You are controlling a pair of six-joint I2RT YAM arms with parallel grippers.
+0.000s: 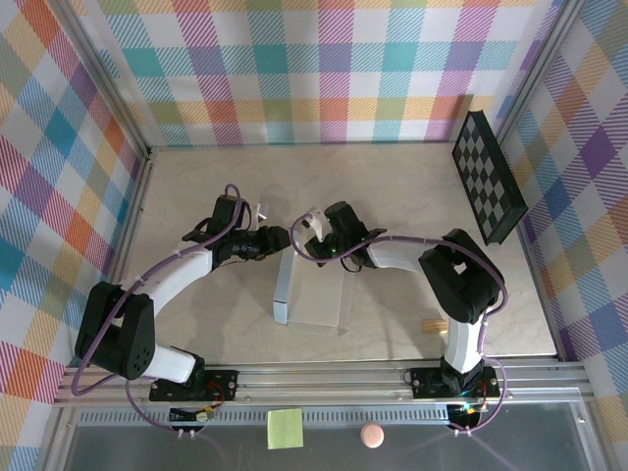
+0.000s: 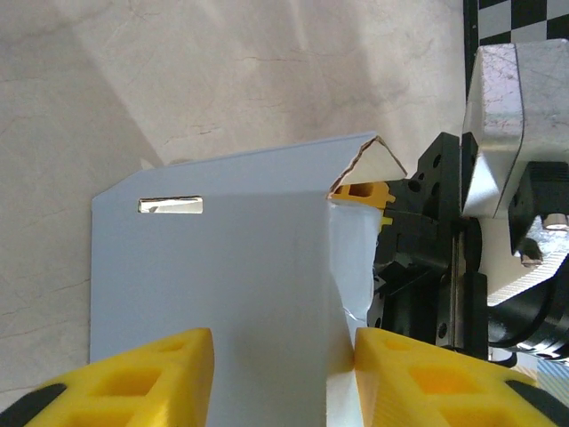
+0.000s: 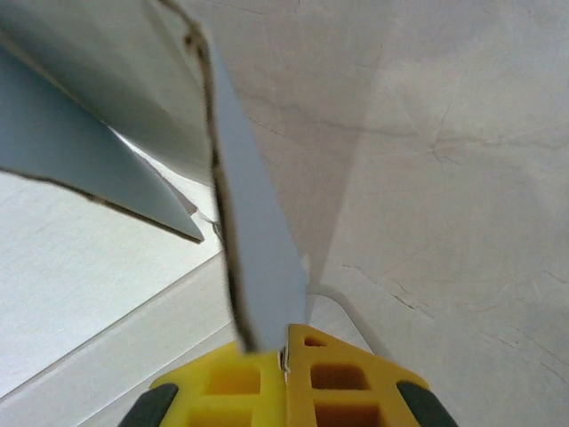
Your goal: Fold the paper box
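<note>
A: Where is the paper box (image 1: 312, 292) at this moment?

B: On the table (image 1: 412, 186), in the middle, just ahead of both arms. Most of it lies flat; one long side along its left edge stands up as a wall, and the far end is lifted where the grippers meet it.

A: What are the grippers doing?

B: The right gripper (image 3: 286, 351) has its fingers pressed together on the edge of a raised flap, which rises straight out of the seam between them. The left gripper (image 2: 283, 378) stands partly spread with a pale panel lying in the gap between its fingers (image 2: 133, 387). I cannot tell whether they press on that panel or just sit around it.

A: So how much is folded?

B: I'd say early to midway. One wall is up, and a corner flap is bent over at the far end, seen from the left wrist. The narrow slot (image 2: 171, 205) in the panel has nothing tucked in it, and in the overhead view the near part has no other walls raised.

A: What's left?

B: Probably raising the other sides, turning the end flaps in and locking a tab into that slot. No closed box shape yet.
</note>
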